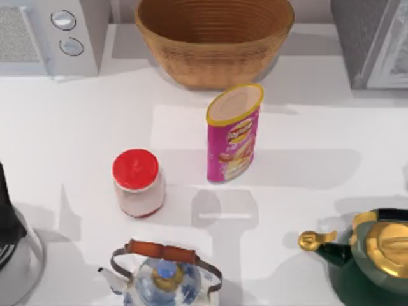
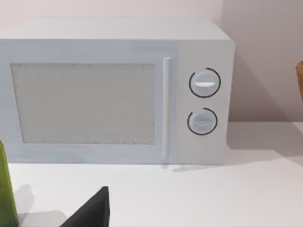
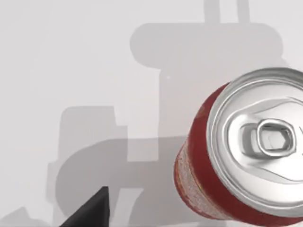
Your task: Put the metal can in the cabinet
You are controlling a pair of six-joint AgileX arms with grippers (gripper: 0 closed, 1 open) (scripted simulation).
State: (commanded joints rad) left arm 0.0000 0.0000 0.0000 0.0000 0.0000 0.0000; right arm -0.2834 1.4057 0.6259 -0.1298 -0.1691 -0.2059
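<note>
The cabinet (image 1: 373, 38) stands at the table's (image 1: 76, 121) far right corner, the basket (image 1: 213, 38) left of it. Smaller, the can (image 3: 236, 151) stands upright on the table under my right wrist camera, red-walled, its silver lid up. It looks light, stiff and slick, so a grip across mid-wall seems best. Whether either arm's fingers are apart I cannot tell.

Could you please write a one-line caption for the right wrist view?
Red metal can with silver pull-tab lid standing on the white table.
</note>
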